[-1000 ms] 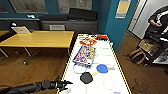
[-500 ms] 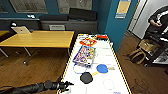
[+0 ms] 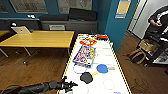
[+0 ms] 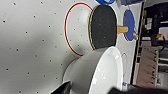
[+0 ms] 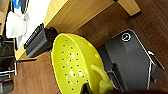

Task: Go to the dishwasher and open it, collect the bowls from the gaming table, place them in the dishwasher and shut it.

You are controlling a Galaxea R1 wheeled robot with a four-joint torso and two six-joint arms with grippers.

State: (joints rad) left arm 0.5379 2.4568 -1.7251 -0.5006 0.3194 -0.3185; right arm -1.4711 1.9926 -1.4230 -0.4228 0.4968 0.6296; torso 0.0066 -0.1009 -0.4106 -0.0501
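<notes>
The gaming table (image 3: 110, 56) is the long white top with a yellow edge, running away from me. On it lie a black paddle (image 3: 86, 77), a blue paddle (image 3: 102, 68) and a colourful game box (image 3: 84, 55). My left gripper (image 3: 70, 85) reaches over its near left corner. In the left wrist view that gripper (image 4: 91, 90) is open, its dark tips on either side of a white dish (image 4: 100, 72) that stands beside the black paddle (image 4: 103, 26). My right gripper (image 5: 93, 88) is shut on a yellow-green perforated bowl (image 5: 72, 62), held above the wooden floor. The dishwasher is out of view.
A wooden table (image 3: 37, 38) with a laptop (image 3: 21, 30) stands to the left. A blue pillar (image 3: 113, 22) rises behind the gaming table. At the right are a person (image 3: 157, 20) and bags (image 3: 137, 53) on the floor. My dark base (image 5: 130, 57) sits under the bowl.
</notes>
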